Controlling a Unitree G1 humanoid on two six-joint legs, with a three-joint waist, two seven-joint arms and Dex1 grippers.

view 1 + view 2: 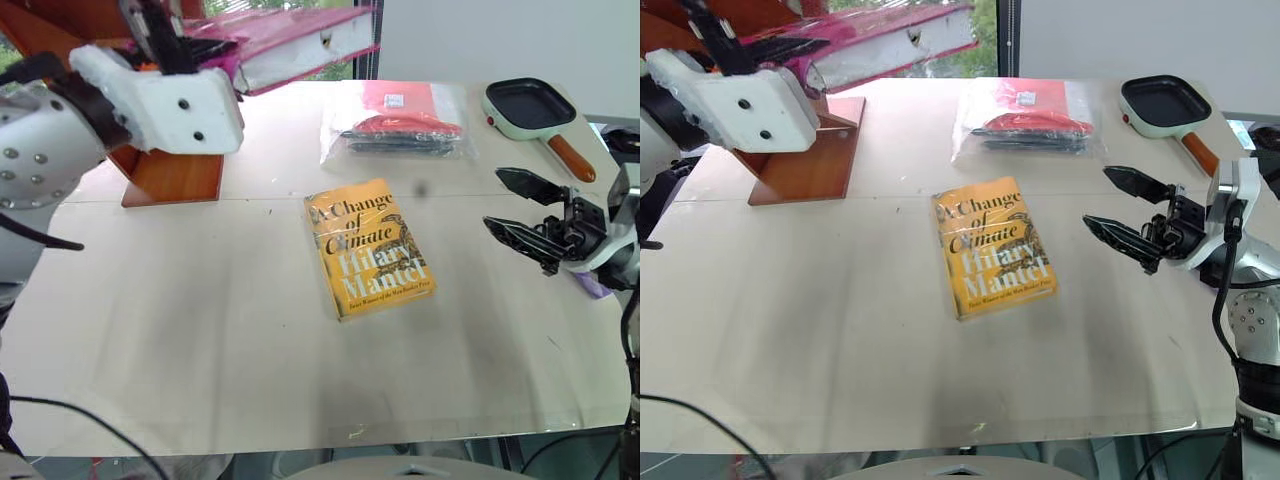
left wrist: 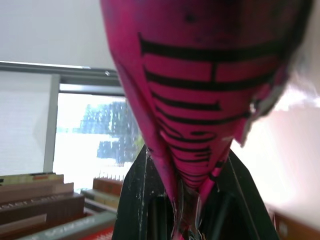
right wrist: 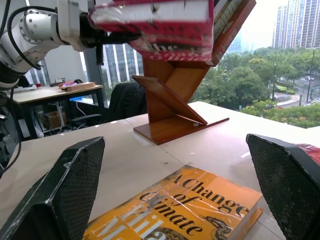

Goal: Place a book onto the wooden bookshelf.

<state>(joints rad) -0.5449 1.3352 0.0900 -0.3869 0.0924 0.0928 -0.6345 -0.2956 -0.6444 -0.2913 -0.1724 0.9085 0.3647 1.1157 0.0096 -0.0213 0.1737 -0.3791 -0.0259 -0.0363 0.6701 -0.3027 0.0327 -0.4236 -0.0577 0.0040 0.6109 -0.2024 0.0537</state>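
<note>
The magenta-pink book (image 1: pixel 300 40) hangs flat in the air at the far left of the table, its page edges facing me. My left gripper (image 2: pixel 187 215) is shut on one end of it, and the pink cover with black lettering (image 2: pixel 200 75) rises between the two black fingers. The book hovers above the reddish-brown wooden bookshelf (image 1: pixel 175 175), whose slanted panels and base (image 3: pixel 175 107) stand on the table's far left. My right gripper (image 1: pixel 525 215) is open and holds nothing, well above the table's right side and pointing toward the middle.
A yellow book, "A Change of Climate" (image 1: pixel 370 248), lies flat in the table's middle. Behind it lies a clear plastic bag (image 1: pixel 400 120) with red and black items. A mint-green pan (image 1: pixel 530 108) with a brown handle sits at the far right. Several books (image 2: pixel 40 200) stand in a row beyond the left gripper.
</note>
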